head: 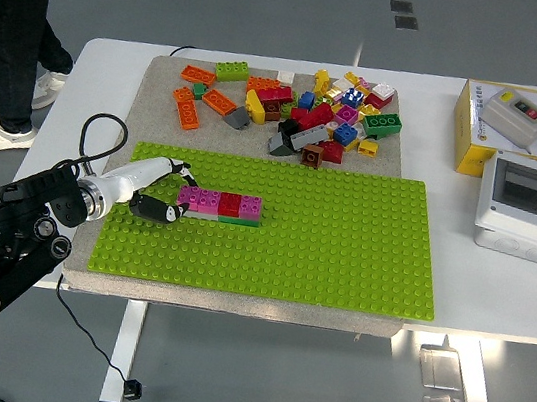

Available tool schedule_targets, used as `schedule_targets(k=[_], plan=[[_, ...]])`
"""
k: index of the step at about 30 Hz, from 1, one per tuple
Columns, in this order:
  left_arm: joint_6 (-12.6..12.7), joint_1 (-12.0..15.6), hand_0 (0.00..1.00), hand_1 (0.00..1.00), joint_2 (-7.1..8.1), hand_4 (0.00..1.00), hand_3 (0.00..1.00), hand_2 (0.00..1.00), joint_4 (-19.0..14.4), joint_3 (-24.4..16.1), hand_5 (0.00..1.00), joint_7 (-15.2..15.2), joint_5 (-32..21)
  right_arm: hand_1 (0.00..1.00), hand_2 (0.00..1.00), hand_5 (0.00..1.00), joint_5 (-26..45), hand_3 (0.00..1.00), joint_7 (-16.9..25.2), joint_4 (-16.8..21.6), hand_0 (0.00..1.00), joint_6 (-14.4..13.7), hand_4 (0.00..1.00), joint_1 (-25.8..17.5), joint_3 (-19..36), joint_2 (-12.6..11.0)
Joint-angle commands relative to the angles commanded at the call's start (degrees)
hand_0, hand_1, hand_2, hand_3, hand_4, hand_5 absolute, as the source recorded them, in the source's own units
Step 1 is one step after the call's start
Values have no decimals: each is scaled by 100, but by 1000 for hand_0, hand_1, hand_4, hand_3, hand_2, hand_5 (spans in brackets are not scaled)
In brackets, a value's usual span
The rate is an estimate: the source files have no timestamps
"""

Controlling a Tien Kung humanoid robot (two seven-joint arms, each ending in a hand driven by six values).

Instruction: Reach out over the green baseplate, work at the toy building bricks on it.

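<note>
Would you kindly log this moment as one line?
left hand: at left end of brick row | green baseplate | right: not in view
</note>
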Motion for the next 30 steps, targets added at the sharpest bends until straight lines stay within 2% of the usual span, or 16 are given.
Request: schedule_targets(k=[11,12,30], plan=[[41,-7,922,957,-6,559,739,984,39,10,197,-44,-4,550,583,998,65,740,17,0,651,-11,583,3,-72,-1],[43,-7,922,957,-6,583,776,987,39,10,202,-46,-4,550,583,998,66,740,17,0,651,-10,583,3,-75,-2],[51,-11,922,958,-12,632,794,995,113,34,225,-71,-5,551,584,998,118,739,20,0,651,-3,584,6,-149,-5]])
